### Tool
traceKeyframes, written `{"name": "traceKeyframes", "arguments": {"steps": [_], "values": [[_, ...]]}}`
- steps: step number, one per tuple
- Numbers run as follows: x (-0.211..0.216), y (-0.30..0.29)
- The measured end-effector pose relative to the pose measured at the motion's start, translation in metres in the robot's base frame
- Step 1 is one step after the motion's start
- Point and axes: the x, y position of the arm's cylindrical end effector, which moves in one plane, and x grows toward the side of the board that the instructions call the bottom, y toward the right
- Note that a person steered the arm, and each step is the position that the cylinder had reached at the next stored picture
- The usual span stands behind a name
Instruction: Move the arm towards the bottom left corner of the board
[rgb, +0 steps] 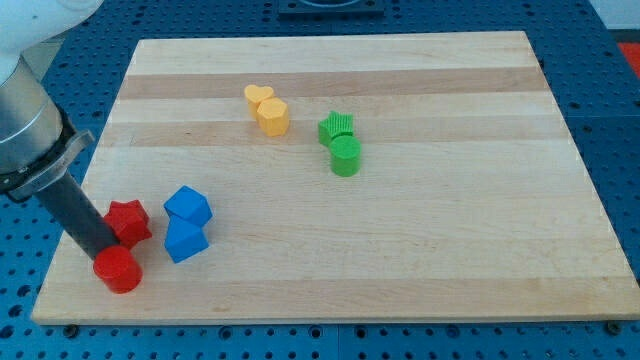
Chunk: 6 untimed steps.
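My rod comes in from the view's left, and my tip (103, 252) rests on the wooden board (400, 250) near its bottom left corner. The tip sits right against a red cylinder (118, 270), just below it, and a red star block (128, 221), just to its right. Two blue blocks stand to the right of these, a blue cube-like one (188, 206) and another blue block (186, 241) below it, touching.
A yellow heart block (258, 96) and a yellow hexagonal block (273, 117) sit together at the upper middle. A green star block (336, 128) and a green cylinder (345, 157) sit together right of them. A blue perforated table surrounds the board.
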Motion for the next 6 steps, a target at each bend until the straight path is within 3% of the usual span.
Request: {"name": "traceKeyframes", "arguments": {"steps": [2,4,6], "values": [[0.001,-0.046],[0.064,-0.041],[0.058,0.031]]}}
